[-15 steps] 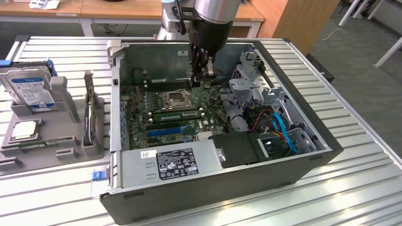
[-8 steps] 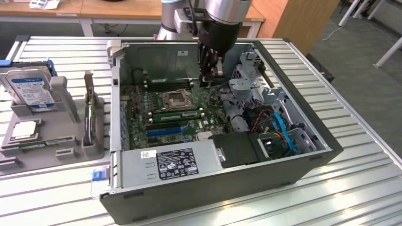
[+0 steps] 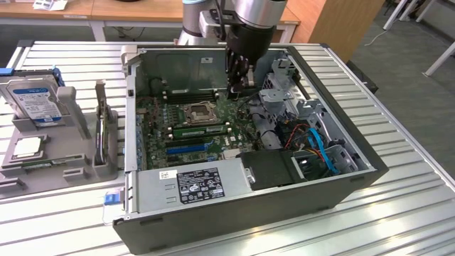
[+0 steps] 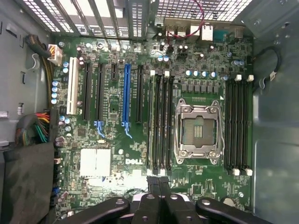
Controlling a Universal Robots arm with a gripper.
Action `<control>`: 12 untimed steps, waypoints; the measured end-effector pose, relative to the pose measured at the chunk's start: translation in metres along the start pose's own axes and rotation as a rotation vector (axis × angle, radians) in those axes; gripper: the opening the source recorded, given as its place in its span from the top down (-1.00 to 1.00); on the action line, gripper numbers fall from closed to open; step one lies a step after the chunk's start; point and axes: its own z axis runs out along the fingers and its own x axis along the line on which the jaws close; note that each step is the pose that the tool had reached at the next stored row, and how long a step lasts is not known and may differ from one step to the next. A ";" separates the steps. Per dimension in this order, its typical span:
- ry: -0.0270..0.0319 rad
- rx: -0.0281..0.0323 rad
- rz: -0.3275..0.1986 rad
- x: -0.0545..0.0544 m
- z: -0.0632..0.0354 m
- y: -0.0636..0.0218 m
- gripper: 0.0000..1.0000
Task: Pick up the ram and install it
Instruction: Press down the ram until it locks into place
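An open computer case [image 3: 341,160] lies on the table with its motherboard [image 4: 112,140] facing up. The ram [image 3: 202,129], a long thin green stick, sits in the memory slots between the silver processor socket [image 3: 199,112] and the blue expansion slot [image 3: 186,148]. My gripper [image 3: 239,89] hangs over the board's far part, above and to the exterior view's right of the ram, not touching it. In the wrist view my gripper [image 4: 159,184] is shut, its black fingers pressed together with nothing between them, just off the end of the memory slots [image 4: 161,121].
A silver-grey power supply [image 3: 192,184] fills the case's near side, and drive cages with blue and orange cables [image 3: 316,144] stand at the exterior view's right. Grey fixtures at the left hold a hard drive [image 3: 35,101] and a square chip [image 3: 27,146].
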 end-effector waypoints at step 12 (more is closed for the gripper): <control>0.0000 0.0000 0.000 0.001 0.0182 -0.0010 0.80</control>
